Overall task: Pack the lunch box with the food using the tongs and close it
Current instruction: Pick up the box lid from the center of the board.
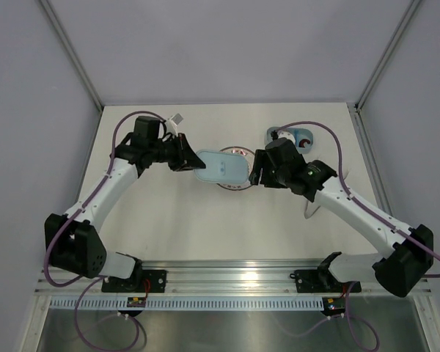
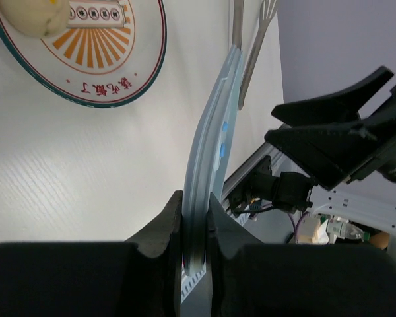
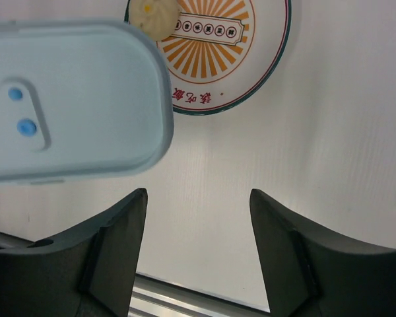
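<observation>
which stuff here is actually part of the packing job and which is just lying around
Part of the job:
- lunch box
- lid, gripped in the left gripper jaws
- tongs
- pale food piece

Just there:
- plate, which only carries the food and is not packed

Pale-blue lunch box (image 1: 310,134) lies open at the table's far right; small food (image 1: 302,144) pieces inside; silvery tongs (image 2: 237,23) lie flat.

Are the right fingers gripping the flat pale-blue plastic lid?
No: the right fingers stand apart, with the pale-blue lid clear of them.
</observation>
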You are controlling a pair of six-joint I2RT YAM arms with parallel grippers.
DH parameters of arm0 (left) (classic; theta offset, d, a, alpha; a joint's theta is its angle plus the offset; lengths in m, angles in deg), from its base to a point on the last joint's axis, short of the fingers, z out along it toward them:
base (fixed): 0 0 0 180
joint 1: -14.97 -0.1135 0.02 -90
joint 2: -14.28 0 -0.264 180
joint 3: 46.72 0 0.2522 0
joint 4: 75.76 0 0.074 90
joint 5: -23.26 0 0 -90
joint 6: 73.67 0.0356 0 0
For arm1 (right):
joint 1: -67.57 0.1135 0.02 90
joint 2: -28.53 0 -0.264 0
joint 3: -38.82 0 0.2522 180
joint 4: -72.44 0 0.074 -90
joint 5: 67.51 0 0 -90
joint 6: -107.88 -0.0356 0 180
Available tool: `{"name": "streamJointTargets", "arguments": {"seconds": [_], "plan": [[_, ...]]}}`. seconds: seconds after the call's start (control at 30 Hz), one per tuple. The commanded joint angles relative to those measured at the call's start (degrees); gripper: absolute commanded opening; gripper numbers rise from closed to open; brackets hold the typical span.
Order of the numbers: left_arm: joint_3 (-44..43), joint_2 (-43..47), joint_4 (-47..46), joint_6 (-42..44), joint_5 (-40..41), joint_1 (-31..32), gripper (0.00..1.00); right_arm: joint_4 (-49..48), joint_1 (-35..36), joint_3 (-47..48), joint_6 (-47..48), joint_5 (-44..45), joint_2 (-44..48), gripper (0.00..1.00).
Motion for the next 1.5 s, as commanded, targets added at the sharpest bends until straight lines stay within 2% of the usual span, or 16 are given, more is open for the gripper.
{"name": "streamJointTargets", "arguments": {"seconds": [0.0,0.1,0.23,0.5,0.7,0.9,1.0,1.1,1.33,1.47], "plan": [[-8.21,-1.55,10.42,-2.22,5.25,-0.54,0.0,-1.15,0.02,2.62,12.81,-3.24,3.77,0.7],[-10.15,-2.95,14.65,-5.48,5.7,-1.24,0.0,-0.98,2.12,4.11,19.85,-3.52,3.86,0.72],[-17.34,-6.9,24.22,-7.51,6.67,-1.68,0.0,-2.99,8.0,5.17,27.58,-0.18,3.07,0.74],[-28.17,-13.76,38.63,-8.3,10.44,-1.68,0.0,-12.58,17.76,2.01,40.16,1.48,2.28,0.75],[-29.32,-14.83,39.01,-8.91,8.08,-1.68,0.0,-15.74,24.44,2.79,45.96,10.0,-4.21,0.75],[-29.85,-14.12,39.18,-9.0,7.72,-1.68,0.0,-23.81,25.42,2.45,51.41,18.01,-10.11,0.71],[-30.02,-14.3,39.8,-8.74,7.02,-1.68,0.0,-28.04,25.42,2.62,53.7,18.63,-12.3,0.69],[-29.5,-14.21,39.27,-8.74,6.06,-1.68,0.0,-29.62,25.33,3.76,54.84,19.16,-15.29,0.64],[-28.18,-13.6,38.04,-9.61,4.82,-1.77,0.0,-31.56,25.42,4.64,55.63,19.34,-18.72,0.38],[-28.18,-13.42,36.9,-8.57,3.08,-1.68,0.0,-33.23,25.42,4.29,55.73,21.0,-18.2,0.06]]}}
